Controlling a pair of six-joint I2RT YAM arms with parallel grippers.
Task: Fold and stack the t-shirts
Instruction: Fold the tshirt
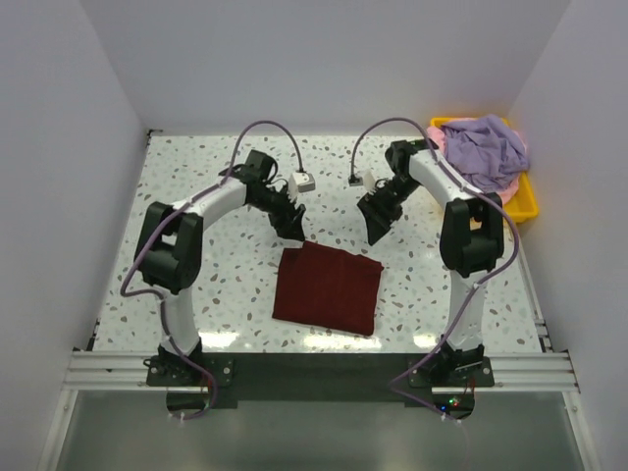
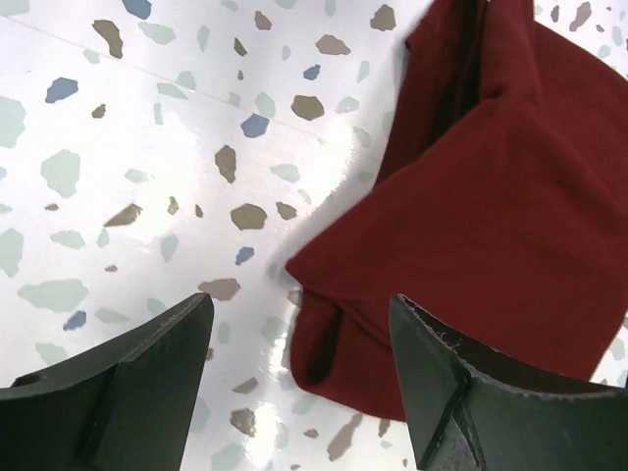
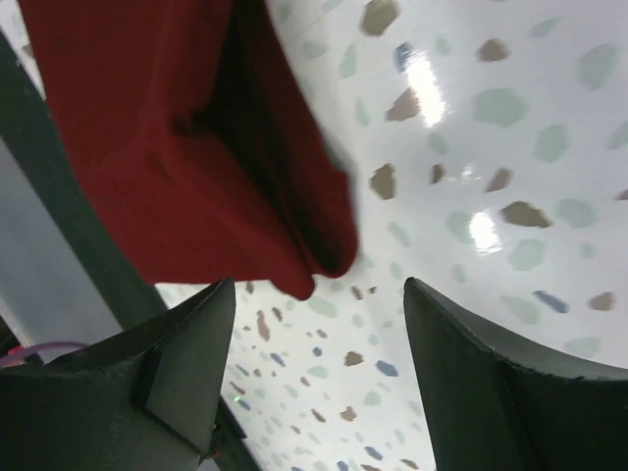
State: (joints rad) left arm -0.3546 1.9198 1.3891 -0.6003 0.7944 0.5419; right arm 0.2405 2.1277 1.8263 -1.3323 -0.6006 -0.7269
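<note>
A dark maroon t-shirt (image 1: 328,287) lies folded into a rectangle on the speckled table, near the front middle. My left gripper (image 1: 292,230) hovers just behind its back left corner, open, with nothing between its fingers; that corner shows in the left wrist view as maroon cloth (image 2: 471,206). My right gripper (image 1: 376,230) hovers just behind the back right corner, open and empty too. The right wrist view has that maroon corner (image 3: 186,147) above the fingers. A lavender t-shirt (image 1: 483,149) lies crumpled on a pale pink one (image 1: 439,137) at the back right.
A yellow tray (image 1: 527,204) at the back right corner holds the crumpled shirts. White walls close the table on three sides. A metal rail (image 1: 314,371) carrying both arm bases runs along the near edge.
</note>
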